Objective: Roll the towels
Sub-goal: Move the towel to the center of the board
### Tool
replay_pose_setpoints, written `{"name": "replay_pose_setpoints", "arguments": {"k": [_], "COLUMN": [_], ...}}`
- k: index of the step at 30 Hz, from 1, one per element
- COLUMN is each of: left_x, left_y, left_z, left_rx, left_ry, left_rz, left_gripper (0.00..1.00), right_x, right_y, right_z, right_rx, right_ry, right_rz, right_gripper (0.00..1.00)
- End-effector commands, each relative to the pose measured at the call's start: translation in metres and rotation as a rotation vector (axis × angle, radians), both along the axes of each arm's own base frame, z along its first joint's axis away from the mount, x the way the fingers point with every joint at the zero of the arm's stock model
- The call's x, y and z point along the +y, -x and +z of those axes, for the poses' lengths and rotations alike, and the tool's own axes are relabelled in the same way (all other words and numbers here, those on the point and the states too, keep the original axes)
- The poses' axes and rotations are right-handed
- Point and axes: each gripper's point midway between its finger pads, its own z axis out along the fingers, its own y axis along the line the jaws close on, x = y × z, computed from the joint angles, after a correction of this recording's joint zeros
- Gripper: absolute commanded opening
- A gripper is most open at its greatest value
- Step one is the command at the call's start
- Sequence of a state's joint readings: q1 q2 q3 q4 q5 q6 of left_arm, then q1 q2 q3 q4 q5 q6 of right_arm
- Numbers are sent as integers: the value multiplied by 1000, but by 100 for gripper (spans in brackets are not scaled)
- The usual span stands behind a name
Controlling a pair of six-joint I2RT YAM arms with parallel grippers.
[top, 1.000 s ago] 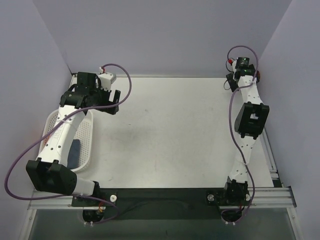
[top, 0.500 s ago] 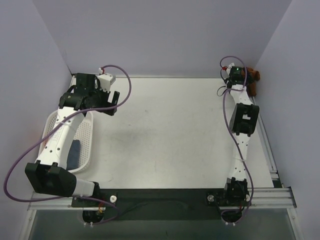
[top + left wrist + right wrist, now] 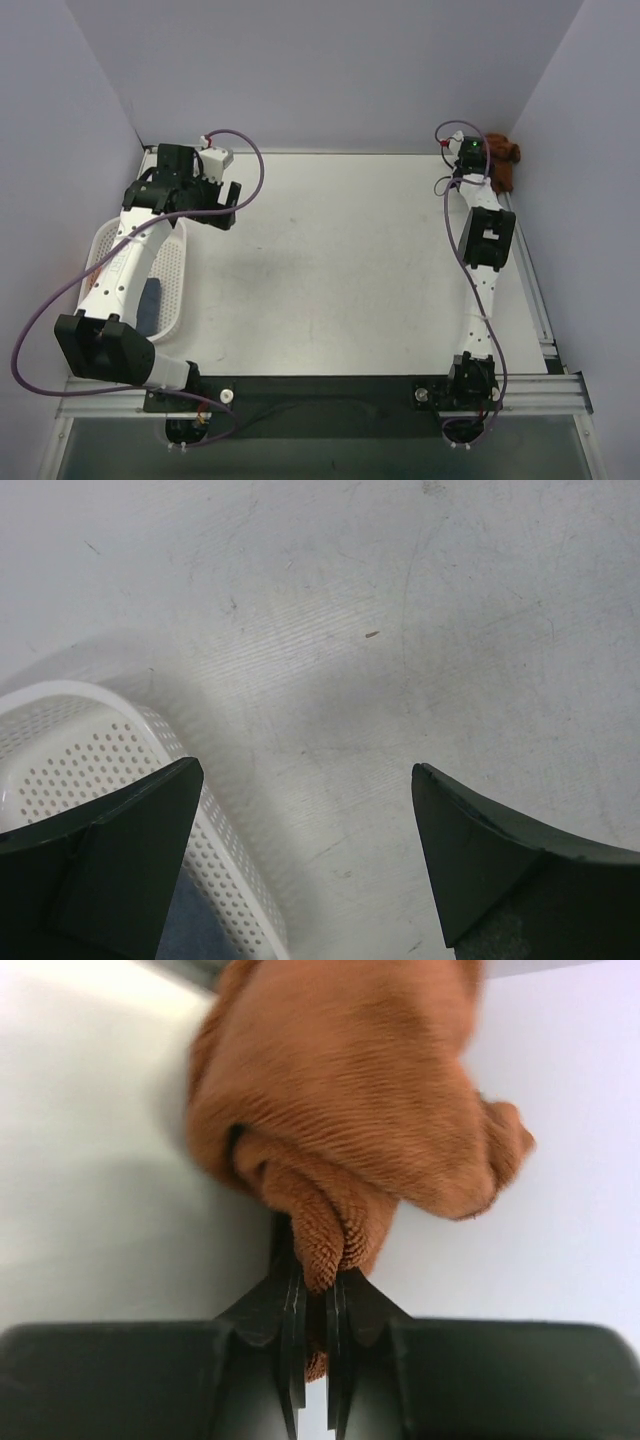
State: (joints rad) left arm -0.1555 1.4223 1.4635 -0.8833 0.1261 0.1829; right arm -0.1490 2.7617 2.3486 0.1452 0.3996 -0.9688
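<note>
A rust-brown towel [image 3: 340,1100] lies bunched in the table's far right corner, against the wall, and shows as a brown lump [image 3: 503,160] in the top view. My right gripper [image 3: 313,1290] is shut on a fold of it; the cloth is pinched between the two pads. A slate-blue towel [image 3: 150,302] lies inside the white basket, partly hidden under my left arm. My left gripper [image 3: 305,820] hangs open over bare table beside the basket's corner, with nothing between its fingers.
The white perforated basket [image 3: 178,268] stands at the left edge of the table; its rim [image 3: 90,695] shows in the left wrist view. Lavender walls close in the back and both sides. A metal rail [image 3: 540,300] runs along the right edge.
My right gripper reached into the far right corner and shut on the rust-brown towel. The left arm shifted only slightly and stayed open.
</note>
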Motion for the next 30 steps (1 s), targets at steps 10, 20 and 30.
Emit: {"name": "replay_pose_setpoints", "arguments": {"k": [10, 20, 30], "left_x": [-18, -16, -39], "left_y": [6, 8, 15], "left_z": [25, 45, 15], "left_rx": [-40, -42, 41], "left_ry": [123, 275, 335], "left_rz": [-18, -4, -161], "left_gripper": [97, 97, 97], "right_x": [172, 384, 394], "right_y": [59, 207, 316], "right_z": [91, 111, 118], "right_rx": [139, 488, 732], "right_ry": [-203, -642, -1064], "right_rz": [272, 528, 488], "right_gripper": [0, 0, 0]}}
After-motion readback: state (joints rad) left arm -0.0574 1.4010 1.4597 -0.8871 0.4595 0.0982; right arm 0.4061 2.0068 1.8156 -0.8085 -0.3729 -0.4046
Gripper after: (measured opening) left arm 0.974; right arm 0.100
